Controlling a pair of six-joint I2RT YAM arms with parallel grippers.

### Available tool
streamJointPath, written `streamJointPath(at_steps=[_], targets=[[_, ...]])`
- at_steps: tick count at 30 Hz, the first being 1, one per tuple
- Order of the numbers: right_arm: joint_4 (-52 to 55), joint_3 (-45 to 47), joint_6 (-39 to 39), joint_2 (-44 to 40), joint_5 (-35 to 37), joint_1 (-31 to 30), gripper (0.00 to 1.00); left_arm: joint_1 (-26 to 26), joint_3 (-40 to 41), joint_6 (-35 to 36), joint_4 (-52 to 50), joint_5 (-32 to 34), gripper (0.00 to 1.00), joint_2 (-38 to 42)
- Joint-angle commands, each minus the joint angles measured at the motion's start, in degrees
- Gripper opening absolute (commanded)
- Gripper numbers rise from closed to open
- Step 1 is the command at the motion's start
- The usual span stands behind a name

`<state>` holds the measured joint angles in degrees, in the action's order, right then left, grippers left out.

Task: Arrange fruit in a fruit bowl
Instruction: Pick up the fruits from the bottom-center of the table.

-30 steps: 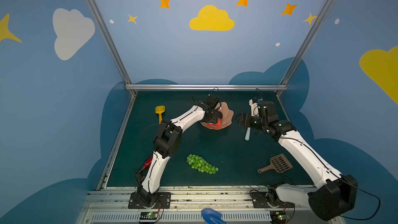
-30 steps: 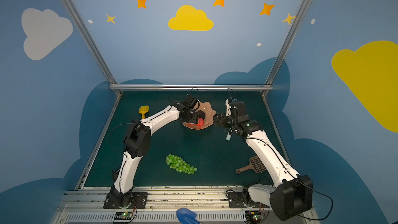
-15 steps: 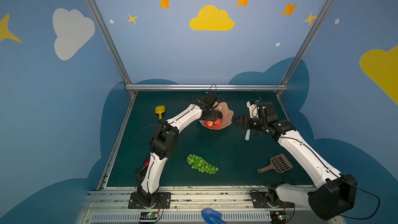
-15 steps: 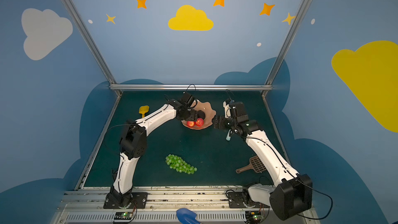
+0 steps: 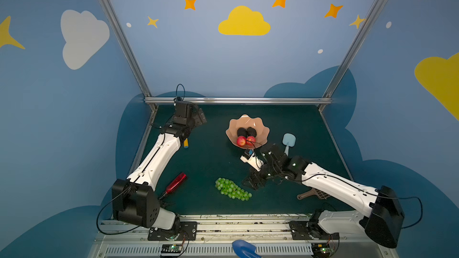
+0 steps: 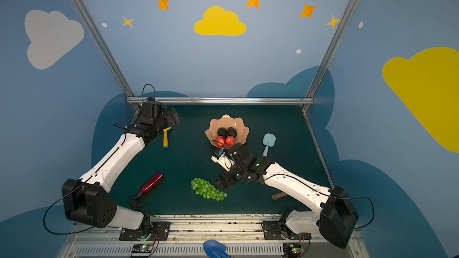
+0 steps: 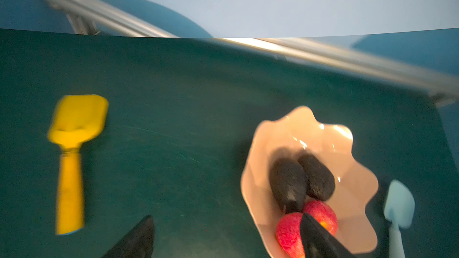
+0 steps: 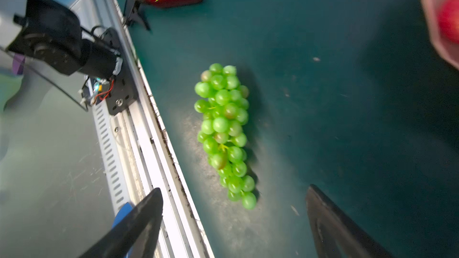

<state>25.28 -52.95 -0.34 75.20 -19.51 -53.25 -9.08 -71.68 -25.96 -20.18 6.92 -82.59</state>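
The fruit bowl (image 5: pixel 259 123) stood on the green mat (image 5: pixel 213 150) towards 12 o'clock in both top views, near the back rail. Inside it two avocados (image 5: pixel 246 132) lay side by side, touching, and at their 6 o'clock two apples (image 5: pixel 246 141) sat together against the front rim. The grapes (image 5: pixel 232 189) were outside the bowl, lying flat on the mat towards 6 o'clock, well apart from it.

The right gripper (image 5: pixel 250 184) hung just beside the grapes, at their 3 o'clock. In the right wrist view its jaws stood wide apart and nothing was between them. The left gripper (image 5: pixel 200 117) was up at 10 o'clock near the back corner, well apart from the bowl. Its jaws were also wide apart and empty in the left wrist view.

A light-blue scoop (image 5: pixel 288 140) lay at 3 o'clock of the bowl, a yellow scoop (image 6: pixel 166 137) at 9 o'clock, a brown scoop (image 5: pixel 313 193) under the right arm at 4 o'clock, and a red object (image 5: pixel 176 182) at 8 o'clock.
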Motion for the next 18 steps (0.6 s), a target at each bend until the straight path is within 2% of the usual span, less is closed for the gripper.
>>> streamJointPath(at_steps=[1,7,14,18], targets=[[-3.0,-0.8,-2.7,4.9,0.8,-2.8,0.88,3.5,5.9,-4.0,3.1,-3.0,1.0,3.6],[-2.6,-6.3,-3.1,15.0,1.2,-7.3,0.87,4.6,10.0,-3.4,3.6,-1.7,1.0,9.7],[9.6,-19.9,0.8,30.4,11.5,-10.0,0.85,5.7,12.4,-3.8,3.9,-1.9,1.0,12.9],[6.5,-19.5,1.5,32.5,12.5,-10.9,0.85,6.3,12.8,-3.6,4.0,-1.5,1.0,14.1]])
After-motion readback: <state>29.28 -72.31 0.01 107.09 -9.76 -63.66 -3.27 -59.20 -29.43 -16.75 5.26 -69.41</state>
